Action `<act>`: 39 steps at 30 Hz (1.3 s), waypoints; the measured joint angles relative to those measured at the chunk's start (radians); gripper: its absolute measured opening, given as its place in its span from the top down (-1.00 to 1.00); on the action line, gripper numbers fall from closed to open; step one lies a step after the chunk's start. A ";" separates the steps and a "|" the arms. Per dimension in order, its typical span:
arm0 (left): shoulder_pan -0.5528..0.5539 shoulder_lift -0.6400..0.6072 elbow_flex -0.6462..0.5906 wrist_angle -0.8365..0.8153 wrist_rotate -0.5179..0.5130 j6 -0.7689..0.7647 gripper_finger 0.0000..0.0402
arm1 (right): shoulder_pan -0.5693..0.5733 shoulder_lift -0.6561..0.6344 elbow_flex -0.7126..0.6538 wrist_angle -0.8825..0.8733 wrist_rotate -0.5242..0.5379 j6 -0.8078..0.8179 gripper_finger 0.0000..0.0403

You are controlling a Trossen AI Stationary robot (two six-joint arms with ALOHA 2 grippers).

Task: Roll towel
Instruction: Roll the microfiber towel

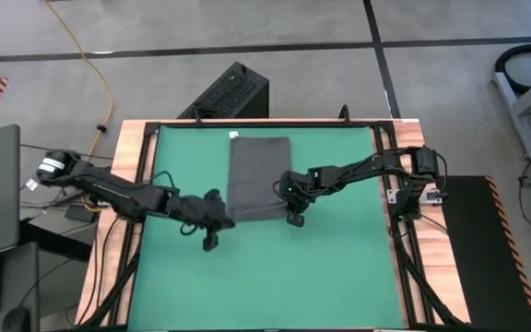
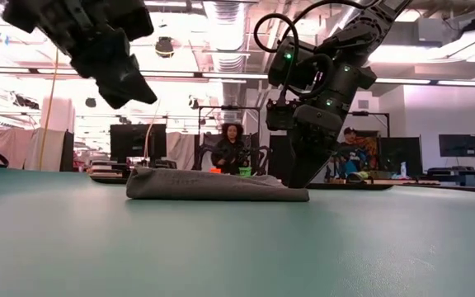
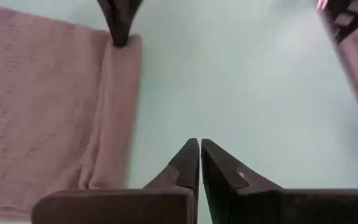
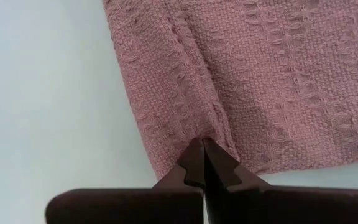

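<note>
Charcoal cloth, the towel (image 1: 257,177) lies flat on the green mat (image 1: 339,267) toward its far side, near edge slightly folded up; the right gripper (image 4: 202,144) pinches that near hem at one corner, fingers closed on the weave; the left gripper (image 3: 200,144) hangs above the mat beside the other near corner, fingers together on nothing (so only one corner is held). Rolling now would likely skew the roll, or drag the towel.
</note>
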 joint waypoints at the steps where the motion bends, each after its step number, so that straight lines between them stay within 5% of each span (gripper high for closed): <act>1: -0.019 0.017 0.000 -0.002 -0.027 0.014 0.99 | 0.000 0.000 0.000 0.002 0.000 0.000 0.94; 6: -0.051 0.117 -0.001 0.004 -0.165 0.042 1.00 | 0.000 0.001 0.000 0.002 -0.001 -0.001 0.94; 14: -0.012 0.263 0.000 0.075 -0.157 0.062 1.00 | 0.000 0.001 0.000 0.000 0.000 -0.003 0.94; 39: 0.122 0.412 -0.027 0.202 -0.173 0.059 1.00 | 0.000 0.002 -0.001 -0.018 0.000 -0.004 0.94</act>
